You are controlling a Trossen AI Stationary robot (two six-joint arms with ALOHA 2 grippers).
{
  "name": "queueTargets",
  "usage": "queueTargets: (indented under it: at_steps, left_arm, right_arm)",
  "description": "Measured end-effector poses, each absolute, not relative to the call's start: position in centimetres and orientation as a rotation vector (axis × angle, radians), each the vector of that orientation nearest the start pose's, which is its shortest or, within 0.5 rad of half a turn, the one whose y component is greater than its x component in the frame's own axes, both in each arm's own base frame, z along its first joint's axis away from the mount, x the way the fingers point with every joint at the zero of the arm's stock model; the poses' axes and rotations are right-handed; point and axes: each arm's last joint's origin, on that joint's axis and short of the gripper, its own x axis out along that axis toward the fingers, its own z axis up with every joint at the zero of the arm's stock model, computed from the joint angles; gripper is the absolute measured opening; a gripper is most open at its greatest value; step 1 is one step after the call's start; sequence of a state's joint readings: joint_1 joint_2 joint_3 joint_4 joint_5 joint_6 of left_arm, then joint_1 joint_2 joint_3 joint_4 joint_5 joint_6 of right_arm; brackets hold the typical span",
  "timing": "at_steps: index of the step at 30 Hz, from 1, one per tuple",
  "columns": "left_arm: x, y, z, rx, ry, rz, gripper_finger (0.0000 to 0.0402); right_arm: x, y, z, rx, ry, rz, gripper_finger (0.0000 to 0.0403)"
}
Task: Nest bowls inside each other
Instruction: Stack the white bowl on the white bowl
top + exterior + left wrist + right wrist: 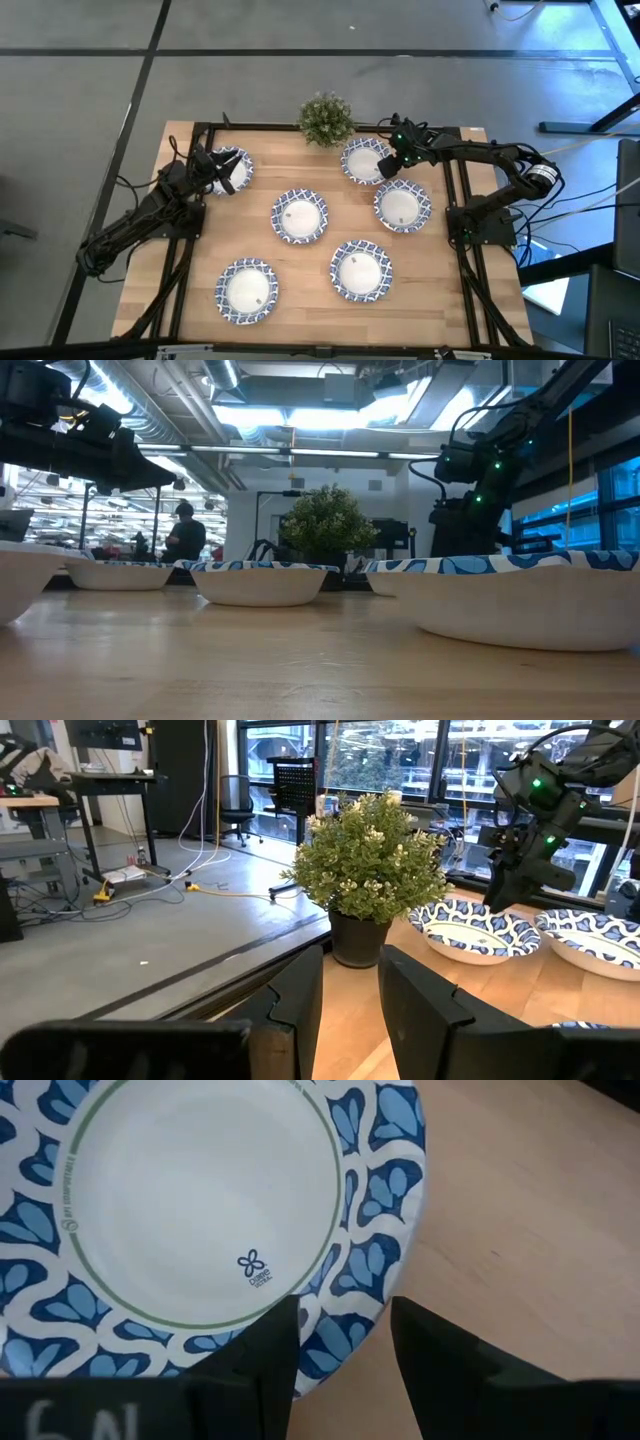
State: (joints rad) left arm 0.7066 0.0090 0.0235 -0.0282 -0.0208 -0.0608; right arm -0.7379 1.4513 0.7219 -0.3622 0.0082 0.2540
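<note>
Seen from above, a wooden table holds six small round bowls, each white inside with a blue-and-white patterned rim, all lying apart with none nested. One bowl sits at the far left. One bowl sits at the far right, just right of a small green potted plant at the far edge. Another bowl lies just nearer than that one, on the right side. A bowl lies near the table's middle. Two more sit toward the near edge: one bowl on the left and one bowl to its right.

The left gripper hangs over the left edge of the far-left bowl. Its wrist camera shows its two dark fingers parted with nothing between them, looking across at the plant.

The right gripper hangs at the right rim of the far-right bowl. Its wrist camera looks straight down on that bowl's rim, with the fingers spread apart, one over the patterned band and one over bare wood; whether they touch the rim I cannot tell.

In the table-level view, a person stands far off in the room behind.
</note>
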Motion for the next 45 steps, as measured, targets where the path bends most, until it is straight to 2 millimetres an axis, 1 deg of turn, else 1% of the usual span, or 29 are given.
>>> queueTargets:
  at_steps: [8,15,22,26,37,41,45]
  left_arm:
    - [7.3,6.3,16.8,-0.063,-0.009,0.728,0.0095]
    - [7.3,6.3,16.8,-0.062,-0.009,0.728,0.0095]
    - [7.3,6.3,16.8,-0.063,-0.009,0.727,0.0095]
    - [7.3,6.3,16.8,-0.062,-0.009,0.727,0.0095]
    - [7.3,6.3,16.8,-0.073,-0.013,0.727,0.0095]
    - [7.3,6.3,16.8,-0.073,-0.013,0.728,0.0095]
    - [7.3,6.3,16.8,-0.073,-0.013,0.728,0.0095]
  right_arm:
    - [19.0,-17.3,16.0,0.621,0.951,-0.807,0.016]
    - [19.4,-17.6,14.9,0.639,0.976,-0.801,0.016]
    - [19.8,-18.0,14.3,0.636,0.962,-0.791,0.0159]
    - [19.8,-18.0,14.2,0.648,0.964,-0.774,0.0143]
    - [19.8,-17.9,14.2,0.648,0.96,-0.766,0.0076]
    - [19.8,-17.9,14.2,0.648,0.96,-0.767,0.0063]
    - [19.8,-17.9,14.2,0.647,0.96,-0.767,0.006]
